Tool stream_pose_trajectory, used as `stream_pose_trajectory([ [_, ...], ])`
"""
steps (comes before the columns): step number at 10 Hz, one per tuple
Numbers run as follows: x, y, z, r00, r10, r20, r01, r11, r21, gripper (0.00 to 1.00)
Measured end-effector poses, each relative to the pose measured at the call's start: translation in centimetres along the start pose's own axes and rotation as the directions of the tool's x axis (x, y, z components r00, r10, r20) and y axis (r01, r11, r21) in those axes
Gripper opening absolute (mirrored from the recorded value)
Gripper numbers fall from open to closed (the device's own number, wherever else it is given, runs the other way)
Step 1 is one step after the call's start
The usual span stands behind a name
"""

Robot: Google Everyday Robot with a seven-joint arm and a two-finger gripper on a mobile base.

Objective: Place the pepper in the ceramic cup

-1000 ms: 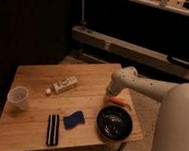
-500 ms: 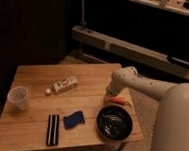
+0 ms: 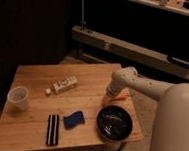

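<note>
White arm (image 3: pixel 139 85) crooked downward, tool (image 3: pixel 110 95) at table (image 3: pixel 90 75) beside pepper (image 3: pixel 119 97), open or closed unclear.

The pepper has turned since a second ago.
The gripper (image 3: pixel 110 95) hangs just behind the dark bowl (image 3: pixel 99 122), at the pepper (image 3: pixel 120 97), with no shift I can make out.

White arm (image 3: pixel 152 88) extended leftward from the robot's body (image 3: pixel 176 128) at right; wrist (image 3: pixel 123 77) bent downward; gripper (image 3: pixel 111 95) pointing down, low, right of centre.
</note>
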Motion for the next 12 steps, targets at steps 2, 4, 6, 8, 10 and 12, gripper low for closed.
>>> stream_pose_trajectory([
  [2, 0.0, -0.1, -0.2, 1.000, -0.006, 0.008, 0.006, 1.000, 0.006, 0.80],
  [4, 0.1, -0.2, -0.4, 1.000, -0.013, 0.010, 0.013, 1.000, 0.010, 0.80],
  [6, 0.4, -0.2, -0.6, 1.000, -0.028, 0.004, 0.028, 0.999, 0.016, 0.80],
  [8, 0.9, -0.3, -0.8, 0.999, -0.032, -0.005, 0.033, 0.999, 0.019, 0.80],
  [10, 1.6, -0.6, -1.2, 0.999, -0.036, -0.015, 0.036, 0.999, 0.023, 0.80],
  [12, 2.3, -0.7, -1.1, 0.998, -0.045, -0.032, 0.046, 0.999, 0.021, 0.80],
])
